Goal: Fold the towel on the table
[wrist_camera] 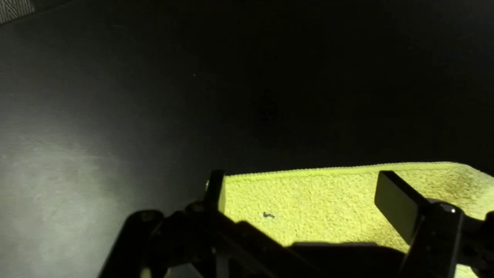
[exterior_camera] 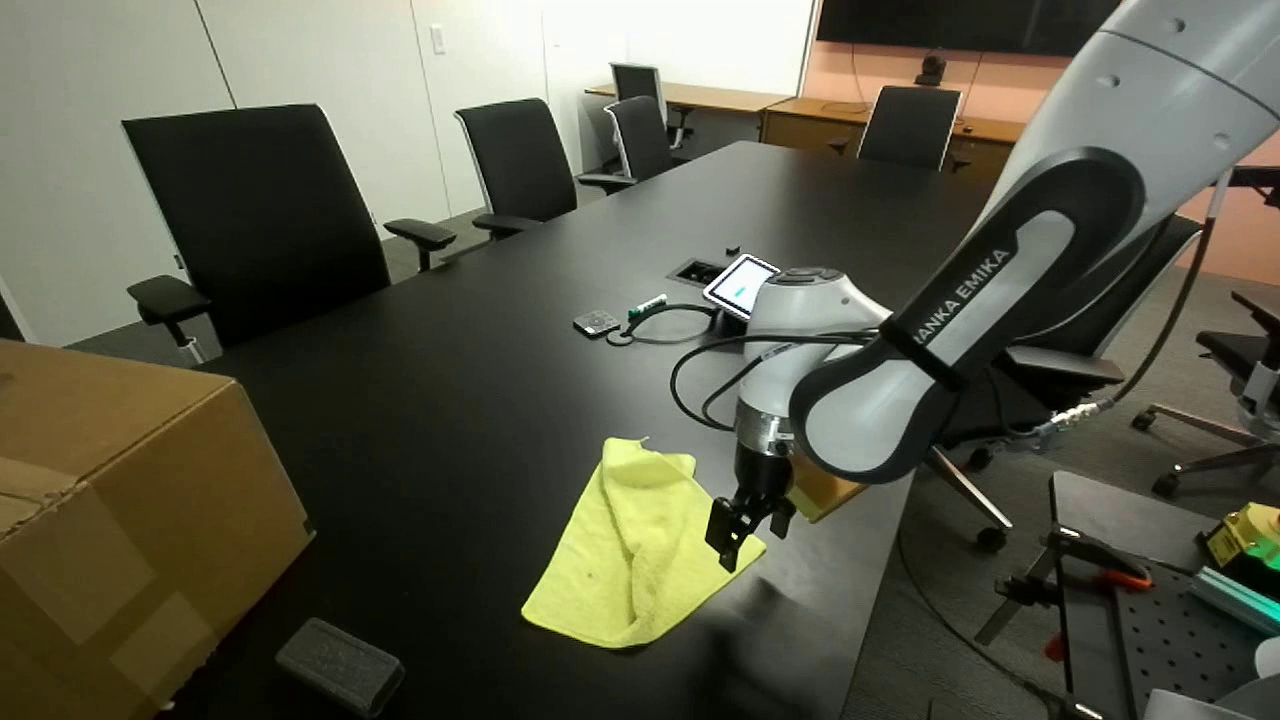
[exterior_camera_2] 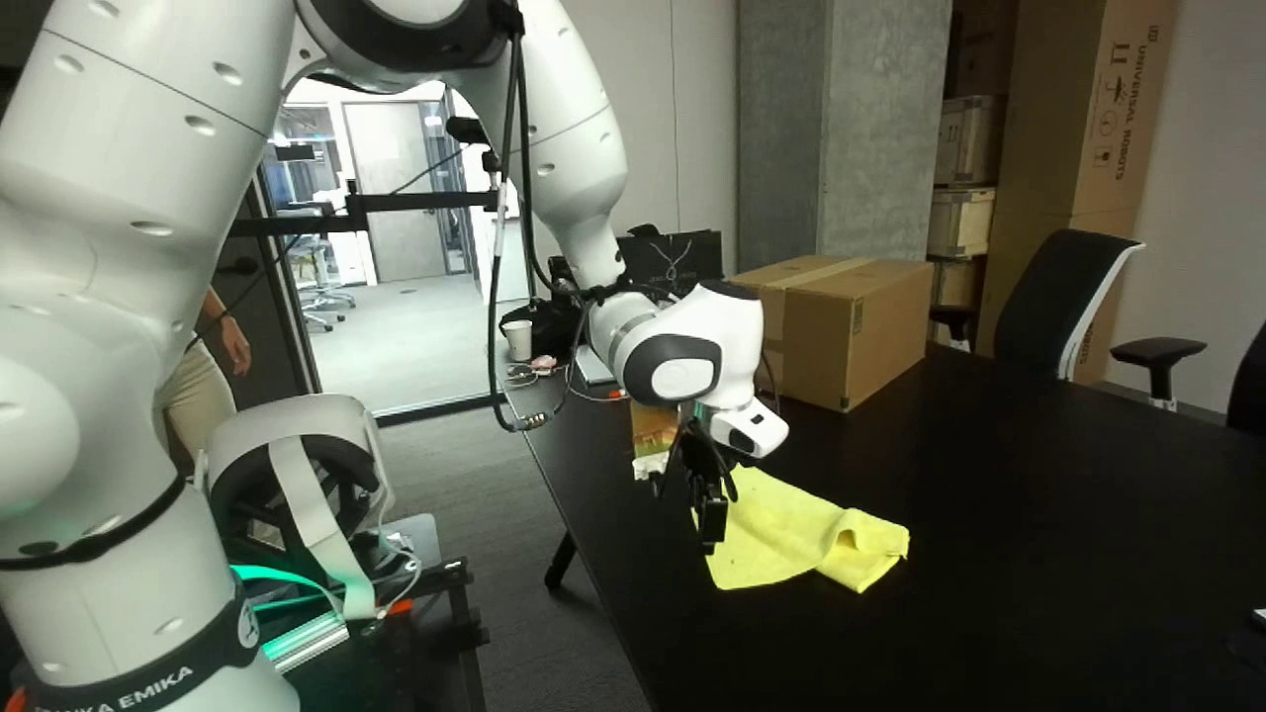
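Observation:
The yellow-green towel (exterior_camera: 610, 570) lies on the glossy black table (exterior_camera: 450, 450). It is rumpled, with a raised ridge along its middle. In an exterior view the towel (exterior_camera_2: 776, 529) has its far-right end curled over into a loop. My gripper (exterior_camera: 755, 543) is above the towel's edge near the table's side; it also shows in an exterior view (exterior_camera_2: 709, 529). In the wrist view the gripper (wrist_camera: 301, 179) is open, its fingers wide apart, with nothing held. A hemmed edge of the towel (wrist_camera: 316, 200) with a small dark mark shows between the fingers. There is no contact.
A cardboard box (exterior_camera: 150, 520) and a dark grey block (exterior_camera: 340, 665) stand on the table. An orange-yellow box (exterior_camera_2: 653, 430) is close behind the gripper. A tablet (exterior_camera: 742, 287), a cable and a green marker (exterior_camera: 648, 306) lie farther along. The table's side edge is near the gripper.

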`<state>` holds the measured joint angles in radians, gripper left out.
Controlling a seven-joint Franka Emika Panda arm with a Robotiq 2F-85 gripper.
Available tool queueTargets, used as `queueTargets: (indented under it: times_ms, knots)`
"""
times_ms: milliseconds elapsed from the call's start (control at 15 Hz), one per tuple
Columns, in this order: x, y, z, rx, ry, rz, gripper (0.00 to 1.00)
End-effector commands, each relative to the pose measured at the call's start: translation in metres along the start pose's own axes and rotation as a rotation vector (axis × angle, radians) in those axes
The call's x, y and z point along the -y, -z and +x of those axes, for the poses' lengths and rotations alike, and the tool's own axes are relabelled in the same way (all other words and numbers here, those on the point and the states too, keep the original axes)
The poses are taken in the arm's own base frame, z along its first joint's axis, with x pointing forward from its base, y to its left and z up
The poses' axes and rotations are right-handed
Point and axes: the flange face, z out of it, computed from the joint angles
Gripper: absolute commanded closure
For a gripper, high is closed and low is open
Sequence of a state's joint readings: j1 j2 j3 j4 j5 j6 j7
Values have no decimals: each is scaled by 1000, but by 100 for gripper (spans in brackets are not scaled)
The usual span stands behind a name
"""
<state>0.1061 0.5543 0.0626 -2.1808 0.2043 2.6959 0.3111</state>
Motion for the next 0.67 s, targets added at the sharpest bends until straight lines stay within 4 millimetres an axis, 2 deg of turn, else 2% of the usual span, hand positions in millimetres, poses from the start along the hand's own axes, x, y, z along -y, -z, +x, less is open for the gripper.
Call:
queueTargets:
  times_ms: [0,333,600]
  knots:
    - [-9,-16,19,12,-56,12,0]
    - [-21,-24,33,16,-99,35,0]
    - [-20,-29,40,30,-110,49,0]
